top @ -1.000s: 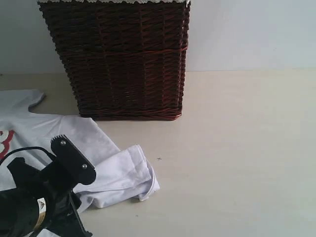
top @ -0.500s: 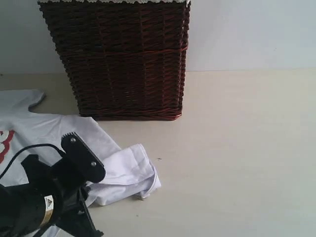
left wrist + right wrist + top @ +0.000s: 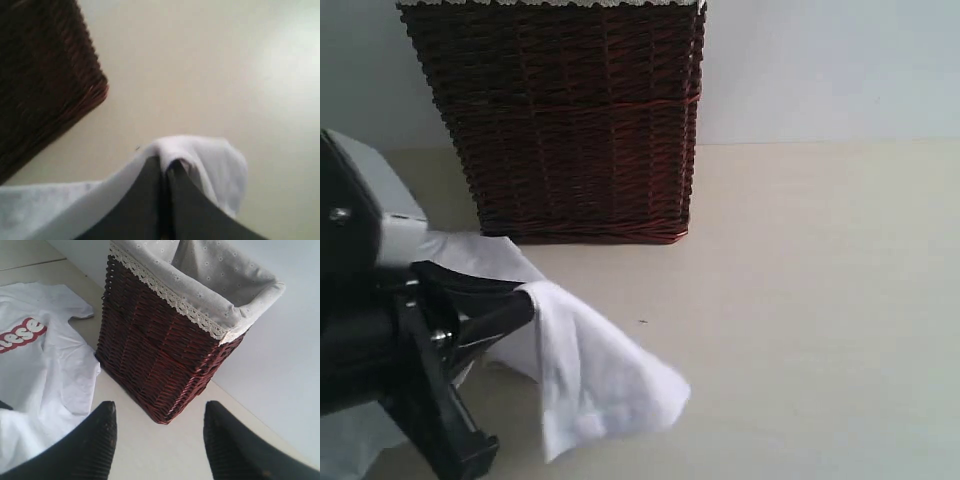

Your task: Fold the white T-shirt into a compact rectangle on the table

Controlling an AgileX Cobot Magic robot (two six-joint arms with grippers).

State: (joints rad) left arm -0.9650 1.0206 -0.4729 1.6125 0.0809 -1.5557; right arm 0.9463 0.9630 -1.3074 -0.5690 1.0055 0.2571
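On the table, behind the white T-shirt, a wicker basket

White T-shirt, red lettering on chest, one corner raised and drooping, rest flat on pale cream table

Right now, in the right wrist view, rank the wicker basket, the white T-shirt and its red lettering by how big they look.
1. wicker basket: takes up the most of the frame.
2. white T-shirt: cut off at the picture's edge, so only its visible part counts.
3. red lettering: clearly smallest.
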